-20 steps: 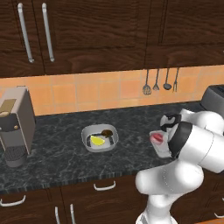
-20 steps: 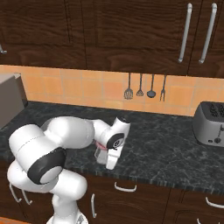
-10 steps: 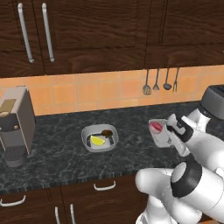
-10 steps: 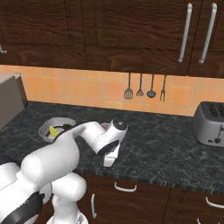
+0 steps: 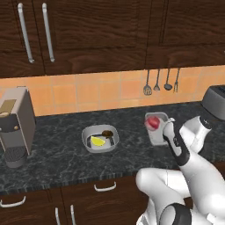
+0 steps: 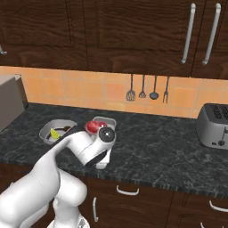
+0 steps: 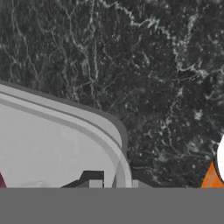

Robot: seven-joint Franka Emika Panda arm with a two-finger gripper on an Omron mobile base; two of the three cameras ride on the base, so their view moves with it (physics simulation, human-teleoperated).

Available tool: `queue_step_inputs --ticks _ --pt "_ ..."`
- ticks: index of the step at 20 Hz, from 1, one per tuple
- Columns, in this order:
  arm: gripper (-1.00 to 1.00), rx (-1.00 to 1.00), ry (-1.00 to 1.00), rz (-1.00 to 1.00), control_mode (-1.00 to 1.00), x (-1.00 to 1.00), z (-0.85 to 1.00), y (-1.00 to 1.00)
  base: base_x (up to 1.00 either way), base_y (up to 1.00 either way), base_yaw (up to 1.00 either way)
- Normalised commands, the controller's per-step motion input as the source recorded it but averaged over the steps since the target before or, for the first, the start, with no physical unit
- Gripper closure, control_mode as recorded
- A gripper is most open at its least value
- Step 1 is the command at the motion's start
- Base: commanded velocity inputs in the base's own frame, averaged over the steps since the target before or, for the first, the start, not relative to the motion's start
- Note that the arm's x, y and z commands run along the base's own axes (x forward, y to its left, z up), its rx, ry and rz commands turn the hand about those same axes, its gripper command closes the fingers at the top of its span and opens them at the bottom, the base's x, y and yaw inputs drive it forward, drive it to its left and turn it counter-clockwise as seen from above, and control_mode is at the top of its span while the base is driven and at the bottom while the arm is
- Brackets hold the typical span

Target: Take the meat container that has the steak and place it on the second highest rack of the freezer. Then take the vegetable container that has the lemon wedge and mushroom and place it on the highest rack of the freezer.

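We see the fingers drawn in narrow and clamped on the raised rim of the meat container, one dark tip on either side of its curved metal edge in the hand view. In the left base view that oblong grey tray sits tilted at the arm's wrist above the desk, with the steak, a smooth red-pink slab, riding at its upper end; from the right base view the steak shows just beside the round dark wrist joint, with the tray's rim behind it. The vegetable container, a squarer grey metal tray with rounded corners, rests flat on the desk well to the left of the arm, holding the bright yellow lemon wedge and, near it toward the tiled wall, the dark brown mushroom. The desk is black stone veined with pale marbling, backed by orange tiles where four slim metal utensils hang. A boxy grey coffee machine stands at the far left, a dark toaster at the right, and dark wood cabinets with long bar handles hang above.
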Motion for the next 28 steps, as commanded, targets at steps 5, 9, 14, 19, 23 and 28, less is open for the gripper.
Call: queue_step_inputs --ticks 5,9,14,19,23,28 --pt "1.00 0.10 0.01 0.11 -1.00 0.02 0.39 -0.06 0.00 0.00 0.00" --pt "1.00 0.14 -0.14 0.06 -1.00 -0.38 0.35 -0.01 0.00 0.00 0.00" --pt "1.00 0.07 -0.07 0.00 -1.00 -0.10 0.53 0.44 0.00 0.00 0.00" --pt "1.00 0.04 0.04 -0.03 -1.00 -0.18 0.46 0.39 0.00 0.00 0.00" --pt "1.00 -0.22 0.20 -0.11 -1.00 -0.44 0.97 0.00 0.00 0.00 0.00" --pt "1.00 -0.09 0.00 -0.01 -1.00 -0.47 0.41 0.08 0.00 0.00 0.00"
